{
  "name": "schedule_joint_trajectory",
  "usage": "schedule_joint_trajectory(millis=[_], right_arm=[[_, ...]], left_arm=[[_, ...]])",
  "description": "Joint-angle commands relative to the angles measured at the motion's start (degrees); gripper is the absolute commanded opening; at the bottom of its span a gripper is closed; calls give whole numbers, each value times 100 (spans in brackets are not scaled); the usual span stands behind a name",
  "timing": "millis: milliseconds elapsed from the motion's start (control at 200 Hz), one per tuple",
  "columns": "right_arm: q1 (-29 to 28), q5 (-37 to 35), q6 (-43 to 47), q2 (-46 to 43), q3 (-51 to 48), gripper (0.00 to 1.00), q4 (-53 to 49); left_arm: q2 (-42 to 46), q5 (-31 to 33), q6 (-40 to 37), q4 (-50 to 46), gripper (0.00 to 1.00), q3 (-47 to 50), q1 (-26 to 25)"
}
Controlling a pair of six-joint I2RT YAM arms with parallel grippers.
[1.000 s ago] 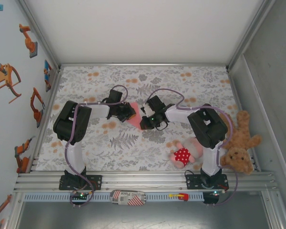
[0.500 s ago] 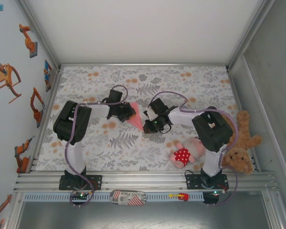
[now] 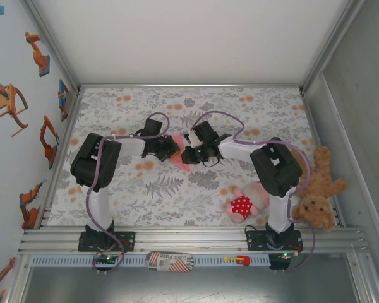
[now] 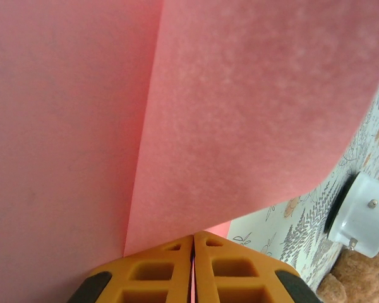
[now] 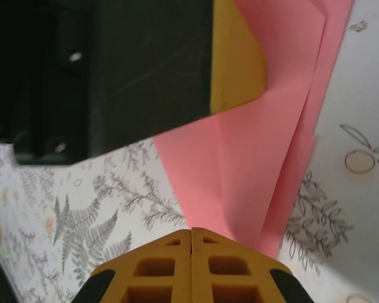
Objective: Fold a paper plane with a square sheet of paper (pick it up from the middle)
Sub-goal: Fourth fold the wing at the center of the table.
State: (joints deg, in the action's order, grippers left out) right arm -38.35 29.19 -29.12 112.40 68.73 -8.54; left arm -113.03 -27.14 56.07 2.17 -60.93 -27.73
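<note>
The salmon-pink paper plane [image 3: 177, 158], folded to a narrow pointed shape with layered flaps, sits mid-table between the two grippers. My left gripper [image 3: 170, 149] is shut on its left side. In the left wrist view the paper [image 4: 240, 113] covers most of the frame, and a thin pink edge runs between the closed orange fingertips [image 4: 193, 237]. My right gripper [image 3: 187, 155] is shut, its tips [image 5: 191, 232] meeting at the pointed end of the paper [image 5: 265, 164]. I cannot tell if they touch it. The left gripper's orange finger [image 5: 237, 63] lies over the paper's upper part.
A pink plush doll in a red dotted dress [image 3: 243, 203] lies at the front right, beside a brown teddy bear [image 3: 316, 189] at the right edge. The floral cloth [image 3: 145, 189] covers the table, and metal walls close it in on three sides.
The right gripper dipped toward the front, then swung back and left to the paper's point. The left gripper kept its hold and did not move.
</note>
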Motion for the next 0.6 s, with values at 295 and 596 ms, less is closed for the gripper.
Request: schedule_joint_trajectory(millis=[295, 596], right_arm=[[-50, -408, 178, 412, 163, 0, -556], [-45, -159, 502, 254, -315, 0, -870]], left_arm=[[-92, 162, -264, -877, 12, -80, -5], [988, 116, -744, -662, 12, 139, -29]])
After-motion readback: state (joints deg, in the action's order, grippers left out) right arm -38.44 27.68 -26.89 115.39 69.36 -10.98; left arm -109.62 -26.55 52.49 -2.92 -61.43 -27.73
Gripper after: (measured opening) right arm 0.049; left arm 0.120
